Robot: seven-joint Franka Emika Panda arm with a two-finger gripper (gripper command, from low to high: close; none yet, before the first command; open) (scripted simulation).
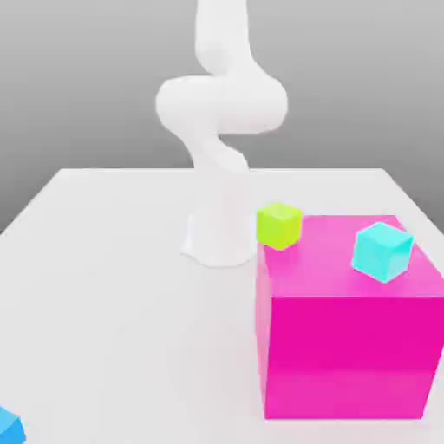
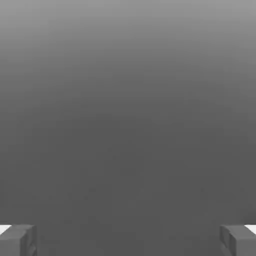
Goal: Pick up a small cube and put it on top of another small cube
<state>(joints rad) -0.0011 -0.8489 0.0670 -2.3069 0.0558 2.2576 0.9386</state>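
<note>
Large magenta block [image 1: 347,329]: on the white table [image 1: 104,295] at the exterior view's right. Cyan cube [image 1: 381,251]: on the block's top, tilted. Lime cube [image 1: 278,225]: at the block's far corner; whether it rests on the block or behind it cannot be told. Blue cube [image 1: 9,425]: partly cut off at the exterior view's lower left. Robot arm [image 1: 221,130]: white, rising from the table's middle. Gripper [image 2: 128,240]: released, fingers [image 2: 17,240] wide apart, holding nothing, facing plain grey. Small magenta cube: not visible in either view.
</note>
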